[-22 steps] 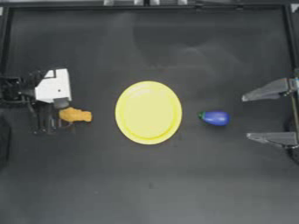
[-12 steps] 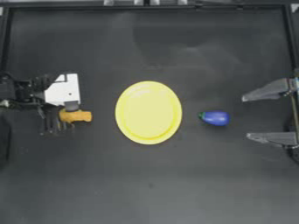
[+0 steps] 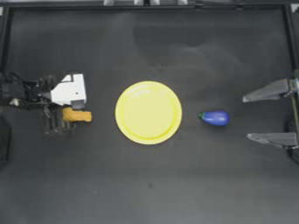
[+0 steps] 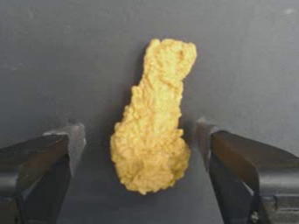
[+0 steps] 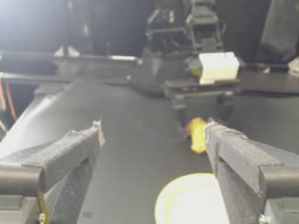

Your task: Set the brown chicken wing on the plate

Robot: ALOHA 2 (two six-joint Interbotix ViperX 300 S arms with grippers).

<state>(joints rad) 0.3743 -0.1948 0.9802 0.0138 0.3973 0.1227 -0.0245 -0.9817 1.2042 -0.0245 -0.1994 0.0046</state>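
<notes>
The brown chicken wing (image 3: 79,116) lies on the table just left of the yellow plate (image 3: 148,112). My left gripper (image 3: 62,116) is low over the wing's left end. In the left wrist view the wing (image 4: 153,144) sits between the left gripper's (image 4: 139,136) open jaws, with a gap on each side of its thick end. At the table's right edge my right gripper (image 3: 261,116) is parked and open. Its wrist view shows the wing (image 5: 197,134) far off and the plate's rim (image 5: 175,192) near.
A blue eggplant-like toy (image 3: 215,117) with a green tip lies right of the plate, between it and the right gripper. The table's raised border runs along the top and both sides.
The left gripper has shifted a little to the right, closing in over the wing's left end. Wing, plate, blue toy and right arm have stayed put.
</notes>
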